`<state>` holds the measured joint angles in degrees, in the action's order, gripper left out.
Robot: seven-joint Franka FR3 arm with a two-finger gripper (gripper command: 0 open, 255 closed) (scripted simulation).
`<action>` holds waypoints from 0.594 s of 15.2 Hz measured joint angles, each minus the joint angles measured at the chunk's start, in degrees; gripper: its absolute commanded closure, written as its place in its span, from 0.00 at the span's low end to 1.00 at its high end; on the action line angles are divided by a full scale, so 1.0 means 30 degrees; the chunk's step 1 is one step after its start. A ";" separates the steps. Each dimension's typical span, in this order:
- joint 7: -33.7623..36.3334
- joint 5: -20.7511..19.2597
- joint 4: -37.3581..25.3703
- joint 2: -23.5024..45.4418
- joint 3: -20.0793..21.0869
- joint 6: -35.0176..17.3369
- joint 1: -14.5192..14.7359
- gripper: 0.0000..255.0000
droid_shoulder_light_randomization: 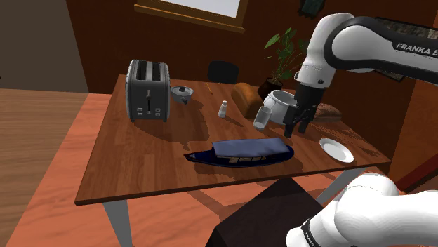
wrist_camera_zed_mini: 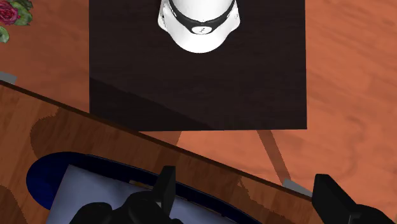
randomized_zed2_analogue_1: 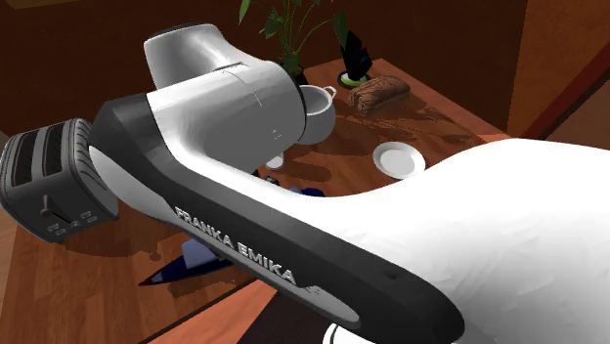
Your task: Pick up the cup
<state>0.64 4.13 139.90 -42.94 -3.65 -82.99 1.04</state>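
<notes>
My open gripper [droid_shoulder_light_randomization: 296, 129] is hanging over the brown wooden table [droid_shoulder_light_randomization: 140, 161], just beside the pale translucent cup [droid_shoulder_light_randomization: 264, 116].

My white arm [droid_shoulder_light_randomization: 351, 45] is reaching in from the shoulder view's right and pointing the hand down at the tabletop, with my fingers [wrist_camera_zed_mini: 167, 184] standing wide apart and clasping nothing. The cup is sitting to the shoulder view's left of the gripper, apart from it and close beside the white pot [droid_shoulder_light_randomization: 282, 104]. It is looking tilted, its long axis leaning with the upper end toward that pot. The shoulder view is giving me the cup. The wrist view is giving me the gap between my fingers, with the table's near edge crossing it, the dark blue model boat [wrist_camera_zed_mini: 38, 181] and its blue-grey roof beside it, and my dark box stand [wrist_camera_zed_mini: 197, 76] beyond. In the second exterior view my arm is lying across the black toaster [randomized_zed2_analogue_1: 49, 181], with the small white plate [randomized_zed2_analogue_1: 398, 158] beyond it.
</notes>
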 measured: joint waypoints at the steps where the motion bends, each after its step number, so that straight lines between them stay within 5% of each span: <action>1: 0.0000 0.0000 0.0000 0.0000 0.0000 0.0000 0.0000 0.00; 9: -0.2948 -0.1860 0.0161 0.2610 -0.2008 -0.3549 -0.0614 0.00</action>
<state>-8.20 -1.45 140.39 -35.10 -9.68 -93.64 -0.81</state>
